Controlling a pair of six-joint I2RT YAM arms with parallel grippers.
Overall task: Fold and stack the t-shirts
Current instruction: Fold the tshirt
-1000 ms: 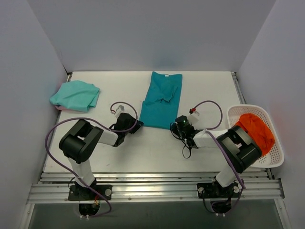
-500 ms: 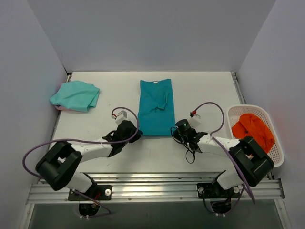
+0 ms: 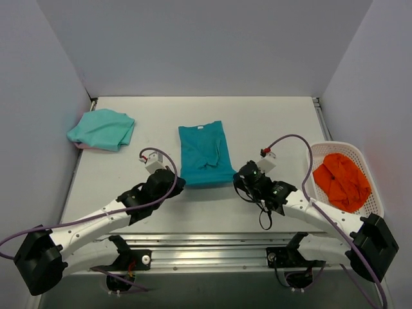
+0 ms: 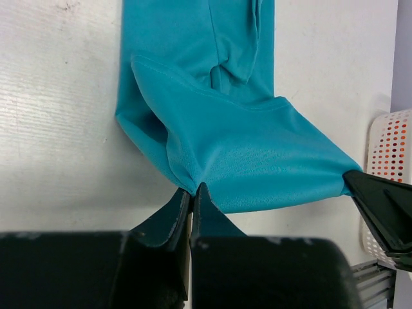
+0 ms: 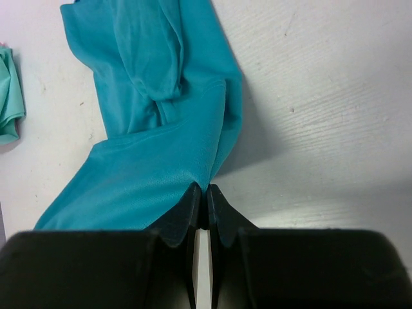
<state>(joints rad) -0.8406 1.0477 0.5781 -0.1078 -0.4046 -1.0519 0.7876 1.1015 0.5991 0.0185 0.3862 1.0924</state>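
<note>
Between left fingers (image 4: 164, 220), right fingers (image 5: 181, 215), teal t-shirt (image 4: 257, 161)

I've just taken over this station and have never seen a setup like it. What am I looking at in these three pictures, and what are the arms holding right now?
These are two robot arms bolted at the near edge of a white table. The wide picture looks down from above and behind them. The other two pictures come from a small camera on each wrist, so the dark fingers at the bottom are that arm's own.

The left gripper and the right gripper are each shut on a near corner of the deep teal t-shirt, and its near hem looks raised off the table. A paler mint t-shirt lies at the far left, with neither gripper on it. At the right edge sits a white basket with an orange cloth inside.
</note>
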